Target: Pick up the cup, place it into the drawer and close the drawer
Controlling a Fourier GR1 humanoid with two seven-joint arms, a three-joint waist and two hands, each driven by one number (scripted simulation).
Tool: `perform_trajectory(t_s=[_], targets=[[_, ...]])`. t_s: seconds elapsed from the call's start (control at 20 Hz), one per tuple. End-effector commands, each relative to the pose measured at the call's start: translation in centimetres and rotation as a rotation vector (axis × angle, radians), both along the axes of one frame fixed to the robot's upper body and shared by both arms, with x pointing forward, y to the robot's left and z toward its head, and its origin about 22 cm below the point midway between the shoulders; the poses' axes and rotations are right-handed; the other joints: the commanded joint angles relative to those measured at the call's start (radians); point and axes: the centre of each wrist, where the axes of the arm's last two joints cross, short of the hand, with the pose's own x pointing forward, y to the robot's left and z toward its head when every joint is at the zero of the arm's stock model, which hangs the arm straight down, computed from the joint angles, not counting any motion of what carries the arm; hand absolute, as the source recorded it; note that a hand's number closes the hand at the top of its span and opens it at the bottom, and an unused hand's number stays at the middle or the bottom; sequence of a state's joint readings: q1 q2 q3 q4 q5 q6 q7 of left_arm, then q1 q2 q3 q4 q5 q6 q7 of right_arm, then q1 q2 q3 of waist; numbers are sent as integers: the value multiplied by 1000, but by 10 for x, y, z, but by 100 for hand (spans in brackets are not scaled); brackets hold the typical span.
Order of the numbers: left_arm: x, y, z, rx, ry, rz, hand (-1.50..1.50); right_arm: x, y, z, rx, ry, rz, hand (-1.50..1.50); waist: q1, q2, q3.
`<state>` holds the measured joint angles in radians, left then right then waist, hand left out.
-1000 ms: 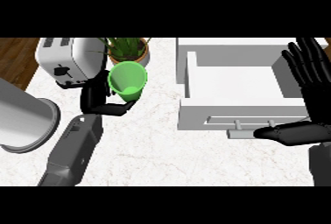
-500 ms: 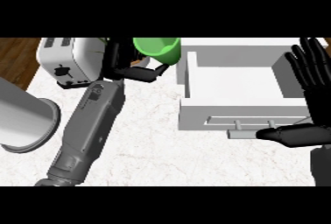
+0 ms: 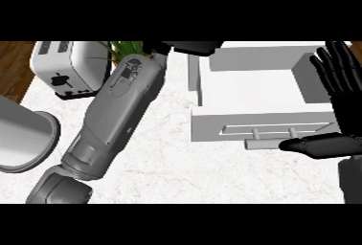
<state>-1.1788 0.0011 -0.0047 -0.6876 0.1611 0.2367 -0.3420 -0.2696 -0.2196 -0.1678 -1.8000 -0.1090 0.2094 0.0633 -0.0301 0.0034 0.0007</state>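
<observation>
One drawer (image 3: 247, 98) stands open on the marble desk (image 3: 170, 158), its white inside showing nothing. One toaster (image 3: 67, 67), one plant (image 3: 127, 48) and one grey pot (image 3: 25, 141) sit to the left. Left forearm stretches up to the drawer's far left corner; the left robot hand (image 3: 191, 46) is mostly cut off, so I cannot tell its grasp. The cup is not visible. Right robot hand (image 3: 339, 95) rests released, fingers up, beside the drawer's right side.

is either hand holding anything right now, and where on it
Cannot be told for the left hand: it sits at the view's top edge, and no cup shows. The right hand rests open, holding nothing.
</observation>
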Motion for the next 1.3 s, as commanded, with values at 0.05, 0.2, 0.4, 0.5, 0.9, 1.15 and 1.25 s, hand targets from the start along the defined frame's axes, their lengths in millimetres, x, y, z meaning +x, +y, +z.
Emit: perform_trajectory(t_s=[0.05, 0.2, 0.4, 0.5, 0.9, 1.15, 1.25], targets=[[5, -29, 18, 84, 109, 74, 150, 8, -10, 16, -22, -13, 16, -150, -34, 8, 1], [10, -27, -1, 155, 157, 101, 150, -1, 9, 5, 10, -24, 54, -150, -57, 14, 1], [11, -27, -15, 228, 218, 89, 150, 1, 20, 10, 13, -35, 74, -150, -96, 25, 1], [10, -26, -23, 270, 274, 44, 150, 5, 18, -1, 12, -36, 75, -150, -102, 28, 2], [4, -17, -60, 378, 291, 19, -150, 18, 35, 22, 6, -65, 154, -150, -158, 43, 2], [0, -14, -67, 227, 288, -9, -150, 19, 49, 20, 18, -45, 293, -150, -185, 51, 0], [1, -17, -57, 145, 286, -19, -150, 21, 52, 19, 42, -30, 370, -150, -186, 52, 0]])
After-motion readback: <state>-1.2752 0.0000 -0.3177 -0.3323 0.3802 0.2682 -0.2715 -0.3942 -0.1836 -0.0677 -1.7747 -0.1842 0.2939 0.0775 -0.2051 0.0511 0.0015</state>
